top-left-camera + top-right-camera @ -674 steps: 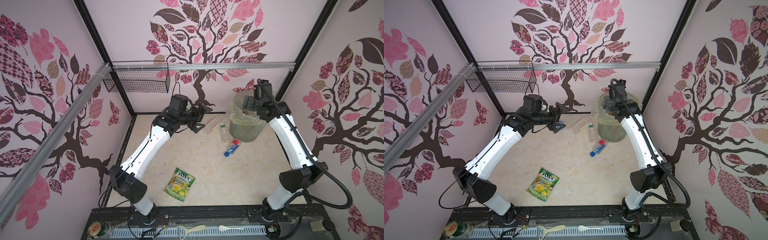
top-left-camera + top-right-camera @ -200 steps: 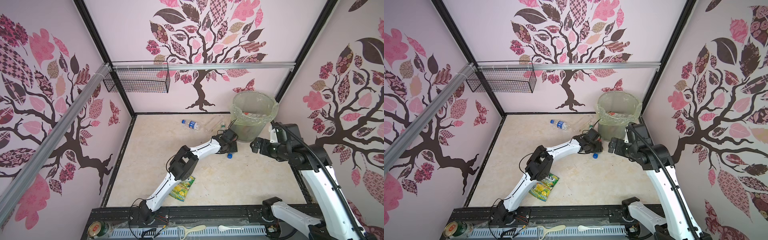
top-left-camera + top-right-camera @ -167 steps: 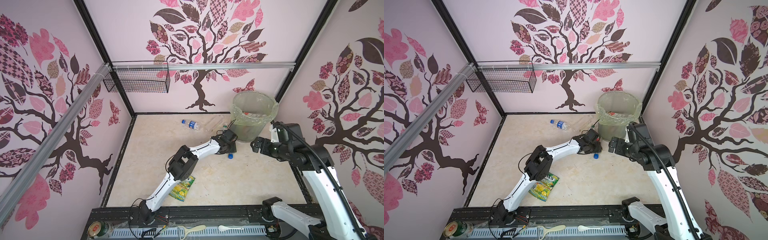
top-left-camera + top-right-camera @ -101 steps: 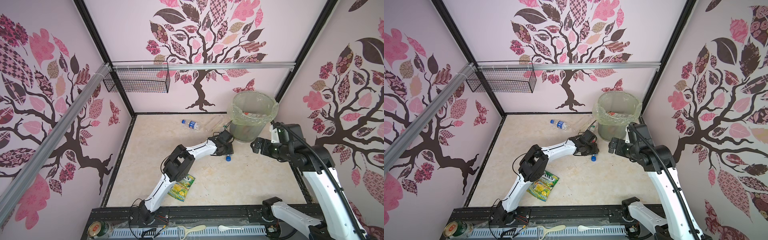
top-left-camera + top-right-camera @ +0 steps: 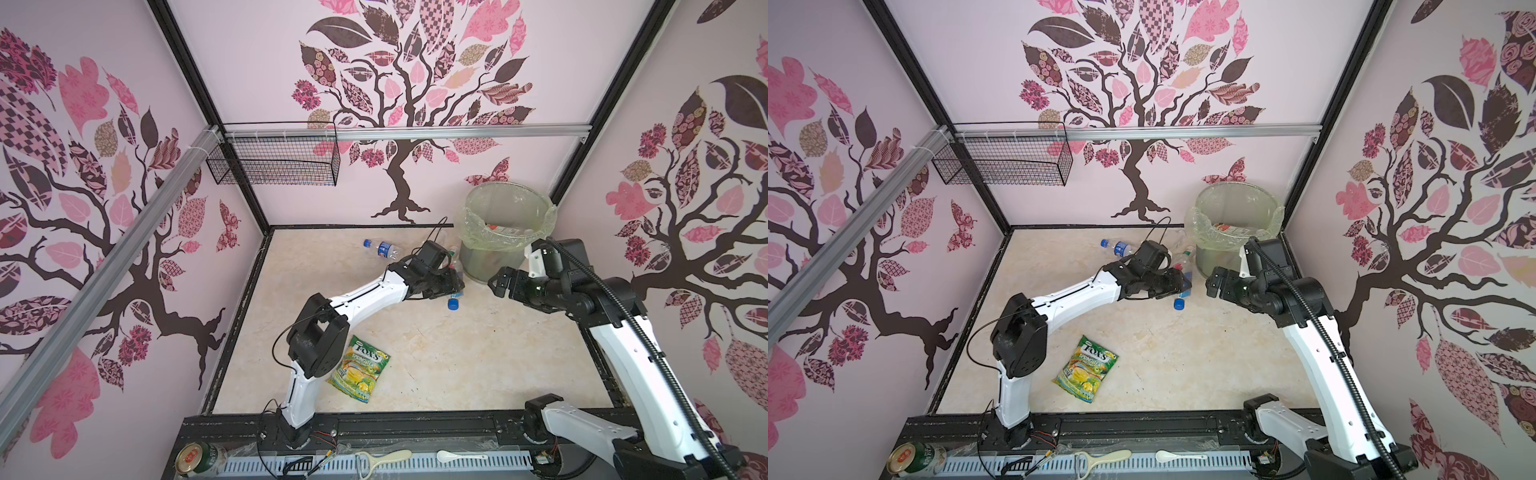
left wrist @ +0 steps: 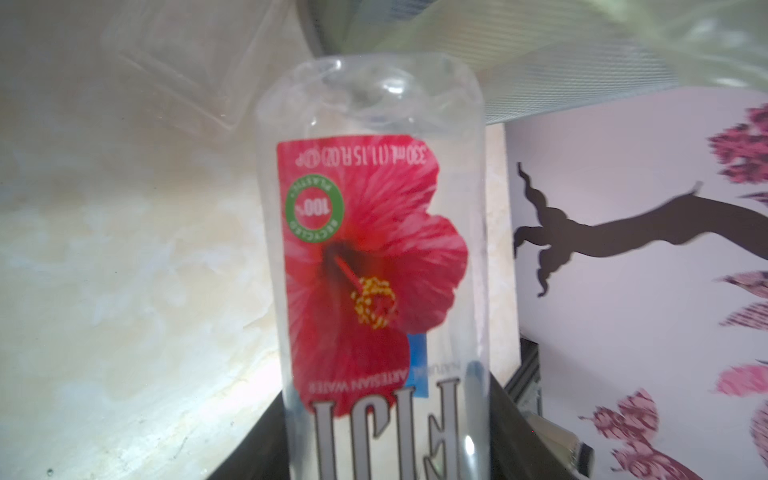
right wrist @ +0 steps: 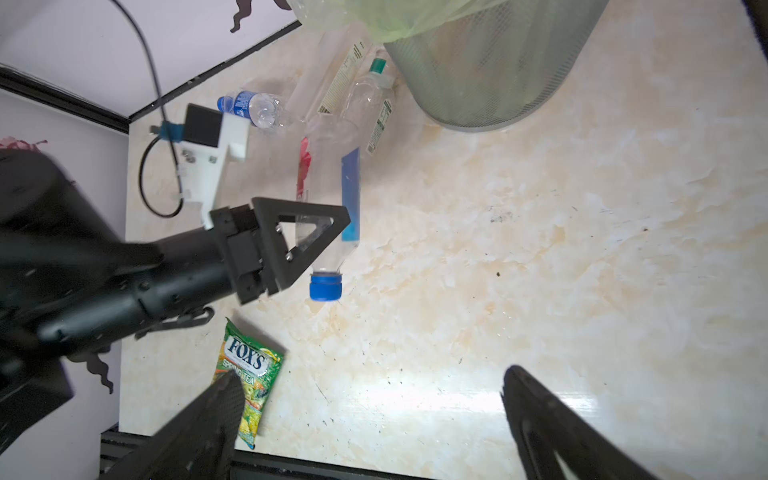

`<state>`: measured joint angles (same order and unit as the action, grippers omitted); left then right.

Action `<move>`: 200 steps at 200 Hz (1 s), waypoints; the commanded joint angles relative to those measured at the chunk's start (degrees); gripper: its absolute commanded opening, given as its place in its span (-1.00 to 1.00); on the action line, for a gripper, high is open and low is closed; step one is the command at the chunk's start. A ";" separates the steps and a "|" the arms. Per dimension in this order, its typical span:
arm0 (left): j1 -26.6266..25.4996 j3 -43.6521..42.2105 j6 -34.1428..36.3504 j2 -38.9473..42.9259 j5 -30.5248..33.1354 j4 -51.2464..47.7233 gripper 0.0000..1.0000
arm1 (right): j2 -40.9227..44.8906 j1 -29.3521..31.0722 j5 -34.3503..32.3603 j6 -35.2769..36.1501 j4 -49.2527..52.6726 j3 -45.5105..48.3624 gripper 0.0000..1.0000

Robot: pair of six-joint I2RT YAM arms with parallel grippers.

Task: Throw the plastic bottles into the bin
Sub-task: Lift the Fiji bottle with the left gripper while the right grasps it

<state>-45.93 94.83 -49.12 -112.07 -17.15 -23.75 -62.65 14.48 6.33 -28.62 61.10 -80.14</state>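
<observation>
My left gripper [image 5: 455, 283] [image 5: 1183, 283] [image 7: 309, 232] is shut on a clear bottle [image 6: 374, 257] [image 7: 330, 183] with a red flower label and a blue cap [image 5: 454, 304] [image 5: 1179, 304]. It holds the bottle just left of the bin [image 5: 507, 224] [image 5: 1237, 220] [image 7: 490, 62], a round bucket lined with a pale green bag. More plastic bottles lie by the bin's base: a blue-labelled one [image 5: 382, 248] [image 7: 249, 109] and a green-capped one [image 7: 372, 99] [image 5: 1183, 257]. My right gripper [image 5: 496, 282] [image 7: 370, 382] hangs open and empty, right of the held bottle.
A green-yellow candy bag [image 5: 359, 370] [image 7: 249, 382] lies on the floor near the left arm's elbow. A black wire basket [image 5: 274, 162] hangs on the back-left rail. A metal can [image 5: 195, 457] rests on the front ledge. Several bottles show inside the bin.
The left jaws have closed on the flower-label bottle, and it has shifted slightly left with the gripper. The right arm has moved back from over the bin and lower.
</observation>
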 commanded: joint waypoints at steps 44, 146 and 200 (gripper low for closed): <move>0.97 -7.79 4.85 15.25 -4.12 -2.16 0.12 | -7.65 -0.15 9.60 -10.88 -17.05 1.91 0.99; 4.75 -17.09 6.70 25.04 -5.34 -4.27 0.12 | -20.07 8.88 20.01 -20.44 -39.65 4.72 0.99; 6.96 -17.86 8.72 27.13 -4.61 -6.62 0.13 | -24.13 9.99 23.16 -25.08 -46.48 6.50 0.81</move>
<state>-40.42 78.67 -42.15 -86.98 -21.74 -29.56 -84.55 24.21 27.09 -49.39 18.92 -74.13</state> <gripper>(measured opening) 0.569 0.925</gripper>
